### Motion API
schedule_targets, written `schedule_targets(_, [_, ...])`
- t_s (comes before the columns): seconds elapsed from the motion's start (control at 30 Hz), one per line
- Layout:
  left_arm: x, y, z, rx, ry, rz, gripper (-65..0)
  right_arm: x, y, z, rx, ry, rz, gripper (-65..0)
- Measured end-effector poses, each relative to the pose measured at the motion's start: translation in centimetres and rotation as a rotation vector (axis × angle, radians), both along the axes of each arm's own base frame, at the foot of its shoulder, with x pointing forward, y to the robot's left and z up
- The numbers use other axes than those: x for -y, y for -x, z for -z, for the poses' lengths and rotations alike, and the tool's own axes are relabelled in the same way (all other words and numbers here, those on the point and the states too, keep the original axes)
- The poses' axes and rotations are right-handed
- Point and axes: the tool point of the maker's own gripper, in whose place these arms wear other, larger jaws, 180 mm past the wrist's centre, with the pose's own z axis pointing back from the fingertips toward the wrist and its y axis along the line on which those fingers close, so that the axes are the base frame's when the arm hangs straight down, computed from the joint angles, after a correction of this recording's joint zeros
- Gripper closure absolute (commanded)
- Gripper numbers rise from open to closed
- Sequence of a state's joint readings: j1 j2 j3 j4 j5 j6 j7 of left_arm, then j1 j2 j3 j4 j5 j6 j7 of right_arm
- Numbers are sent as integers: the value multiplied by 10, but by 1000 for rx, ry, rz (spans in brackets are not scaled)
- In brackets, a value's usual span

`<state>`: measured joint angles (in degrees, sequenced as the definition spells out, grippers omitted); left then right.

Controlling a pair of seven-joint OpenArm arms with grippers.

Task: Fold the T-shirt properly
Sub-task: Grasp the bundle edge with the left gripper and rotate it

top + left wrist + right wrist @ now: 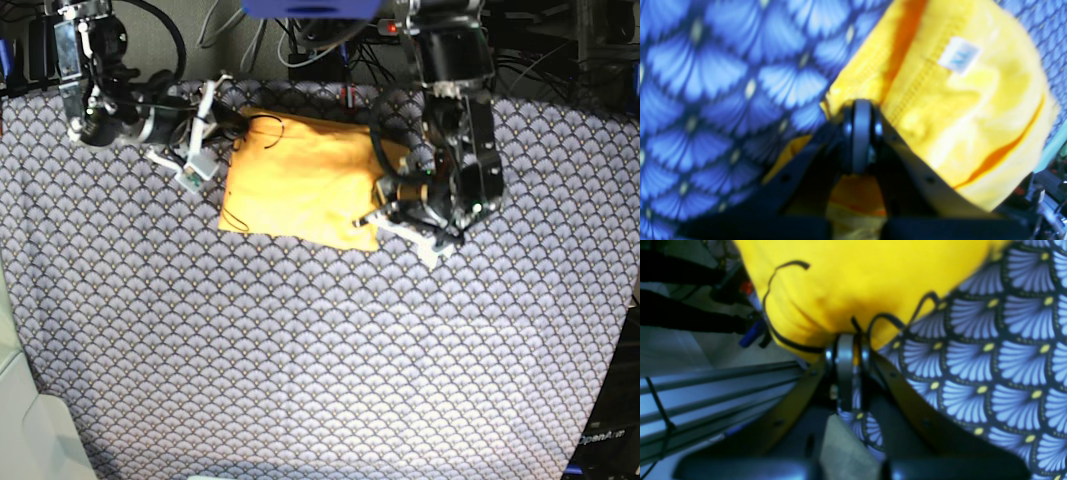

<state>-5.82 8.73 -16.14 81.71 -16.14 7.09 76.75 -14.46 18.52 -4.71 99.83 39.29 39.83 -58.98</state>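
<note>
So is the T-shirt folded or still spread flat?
Neither: the T-shirt is only partly folded, held up over the patterned cloth by both grippers.

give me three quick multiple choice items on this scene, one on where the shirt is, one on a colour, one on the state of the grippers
1. Where is the yellow-orange T-shirt with black curved lines?
A. far half of the table, between the arms
B. near edge
C. hanging off the side

2. What colour is the scale-patterned cloth under it?
A. red
B. blue-grey
C. green

3. How do the left gripper and right gripper stand?
A. both wide open
B. one open
C. both shut on fabric

Answers: 1 A, the base view shows it partly folded between both arms. 2 B, seen in every view. 3 C, each wrist view shows jaws closed on yellow fabric.
</note>
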Motion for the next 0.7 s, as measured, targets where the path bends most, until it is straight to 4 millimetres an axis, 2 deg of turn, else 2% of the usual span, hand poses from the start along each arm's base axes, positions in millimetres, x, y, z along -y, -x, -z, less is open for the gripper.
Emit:
schedule_targets(0.1, [2,-14,-2,6,3,5,0,-16,11,3,-18,-12,-62,-17])
schedule_targets(0.2, [5,-35,-14,54,22,-10,0,-29,21,4,-33,-30,-104,-17])
schedule_targets(0.3, [14,-61,-45,105,131,-91,0,-32,18,1,-11,-56,-94,-15])
schedule_targets(0.4, [22,-68,-76,94,235,-162,0,-19,26,4,-17,-47,-88,-15])
schedule_targets(0.5, [19,-62,-95,87,320,-247,0,-6,34,7,-23,-22,-89,-15])
schedule_targets(0.57, [1,-49,-96,87,323,-288,0,-2,33,6,-11,-28,-84,-15])
schedule_targets(0.63, [-22,-34,-91,81,318,-342,0,3,28,4,8,-23,-79,-15])
schedule_targets(0.7, [-44,-8,-74,39,290,-364,0,7,27,3,11,-21,-73,-15])
